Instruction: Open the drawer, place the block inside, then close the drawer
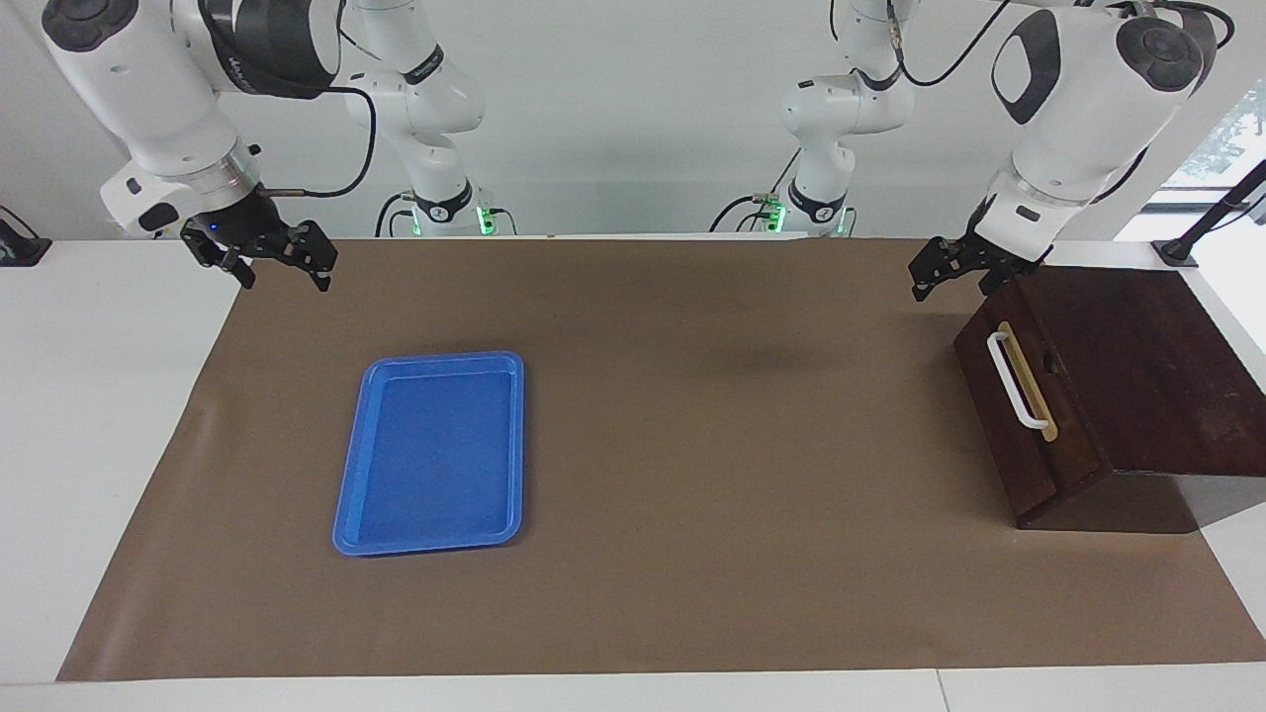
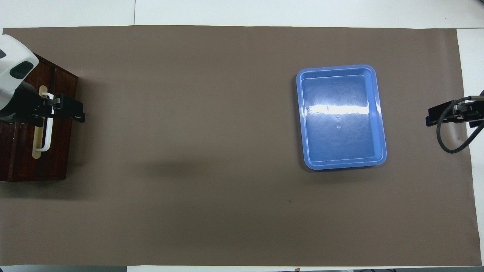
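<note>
The drawer (image 1: 1063, 435) is shut in its dark wooden box at the left arm's end of the table, with its white bar handle (image 1: 1019, 381) facing the table's middle. It also shows in the overhead view (image 2: 56, 151). My left gripper (image 1: 954, 282) is open and hangs just above the box's upper edge at the end of the handle nearer the robots; in the overhead view it (image 2: 70, 112) covers part of the handle (image 2: 47, 139). My right gripper (image 1: 282, 267) is open and empty, raised over the mat's edge at the right arm's end. The block is out of view.
An empty flat blue tray (image 1: 435, 358) lies on the brown mat (image 1: 692, 445) toward the right arm's end; it also shows in the overhead view (image 2: 336, 68). The white table surrounds the mat.
</note>
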### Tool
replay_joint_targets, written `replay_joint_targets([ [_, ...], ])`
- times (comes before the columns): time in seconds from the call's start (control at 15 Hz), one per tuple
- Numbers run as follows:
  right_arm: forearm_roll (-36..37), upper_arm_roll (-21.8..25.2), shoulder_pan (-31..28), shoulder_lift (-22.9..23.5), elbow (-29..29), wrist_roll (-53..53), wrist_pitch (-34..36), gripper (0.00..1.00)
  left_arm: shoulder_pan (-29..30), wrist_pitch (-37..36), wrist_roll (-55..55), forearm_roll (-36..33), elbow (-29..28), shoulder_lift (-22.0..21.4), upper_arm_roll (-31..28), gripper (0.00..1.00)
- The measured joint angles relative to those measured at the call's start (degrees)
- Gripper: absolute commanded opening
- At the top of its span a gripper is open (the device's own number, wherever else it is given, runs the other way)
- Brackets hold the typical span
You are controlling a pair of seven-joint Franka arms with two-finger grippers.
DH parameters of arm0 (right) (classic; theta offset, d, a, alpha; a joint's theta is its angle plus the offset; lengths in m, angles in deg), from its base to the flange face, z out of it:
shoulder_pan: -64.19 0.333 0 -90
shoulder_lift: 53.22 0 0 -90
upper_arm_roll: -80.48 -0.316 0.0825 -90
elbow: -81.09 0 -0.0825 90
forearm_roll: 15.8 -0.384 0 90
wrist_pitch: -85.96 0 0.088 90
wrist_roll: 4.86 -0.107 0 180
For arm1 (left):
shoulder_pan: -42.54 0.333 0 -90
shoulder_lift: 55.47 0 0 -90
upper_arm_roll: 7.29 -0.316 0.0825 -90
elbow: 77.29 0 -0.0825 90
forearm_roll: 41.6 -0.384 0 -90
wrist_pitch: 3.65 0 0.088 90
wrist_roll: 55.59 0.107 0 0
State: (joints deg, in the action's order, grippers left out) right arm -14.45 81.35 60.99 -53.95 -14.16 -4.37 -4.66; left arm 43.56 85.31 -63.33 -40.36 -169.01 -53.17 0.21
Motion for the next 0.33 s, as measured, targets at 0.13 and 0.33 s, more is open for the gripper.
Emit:
replay_joint_targets([
  [0.13,0.00,0.00,0.00,0.00,0.00,0.00,0.00,1.00,-0.07,0.00,0.02,0.09,0.00,-0.02,0.06,1.00],
  [0.33,0.00,0.00,0.00,0.00,0.00,0.00,0.00,1.00,-0.44,-0.01,0.02,0.14,-0.06,-0.03,0.11,1.00],
])
